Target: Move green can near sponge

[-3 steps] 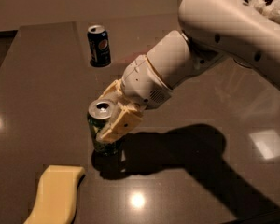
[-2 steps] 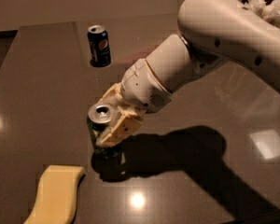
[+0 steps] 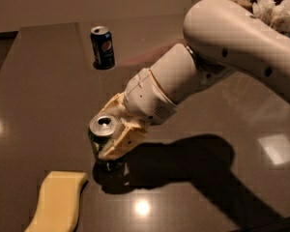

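The green can point(image 3: 102, 134), with a silver top and pull-tab, stands upright on the dark table point(image 3: 38, 81) between the cream fingers point(image 3: 120, 141) of my gripper point(image 3: 108, 129). The gripper is opening around the can, one finger in front of it and one behind. The pale yellow sponge point(image 3: 57, 201) lies flat at the lower left, a short gap from the can. The can's lower body is partly hidden by the front finger and shadow.
A dark blue can with a round logo point(image 3: 102, 46) stands upright at the back of the table. My white arm point(image 3: 232, 47) reaches in from the upper right and casts a large shadow point(image 3: 183, 163). Crumpled white items point(image 3: 275, 8) sit at the far right corner.
The gripper with the green can has shifted slightly down and left, toward the sponge. The blue can and the sponge have not moved.
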### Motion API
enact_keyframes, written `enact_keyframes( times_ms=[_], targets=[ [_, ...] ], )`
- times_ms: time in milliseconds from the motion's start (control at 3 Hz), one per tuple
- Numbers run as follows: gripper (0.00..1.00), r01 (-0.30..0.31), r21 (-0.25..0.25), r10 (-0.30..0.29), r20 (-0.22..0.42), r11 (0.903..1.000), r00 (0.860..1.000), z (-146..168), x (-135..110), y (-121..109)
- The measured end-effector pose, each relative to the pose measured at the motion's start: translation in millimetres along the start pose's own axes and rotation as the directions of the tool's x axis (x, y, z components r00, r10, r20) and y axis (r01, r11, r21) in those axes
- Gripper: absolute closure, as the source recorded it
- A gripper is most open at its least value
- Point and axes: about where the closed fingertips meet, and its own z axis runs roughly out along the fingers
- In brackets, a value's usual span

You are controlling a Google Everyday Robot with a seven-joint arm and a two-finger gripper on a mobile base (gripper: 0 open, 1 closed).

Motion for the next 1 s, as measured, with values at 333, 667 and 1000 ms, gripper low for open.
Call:
enact_keyframes(
  times_ms=[333, 667, 1000],
  targets=[
    [0.17, 0.015, -0.006, -0.015, 0.018, 0.9999, 1.0, 2.6, -2.3, 5.1],
    [0.0, 0.019, -0.007, -0.019, 0.014, 0.9998, 1.0, 3.4, -4.5, 6.0],
    [0.0, 0.019, -0.007, -0.019, 0.014, 0.9998, 1.0, 3.4, -4.5, 6.1]
  ],
)
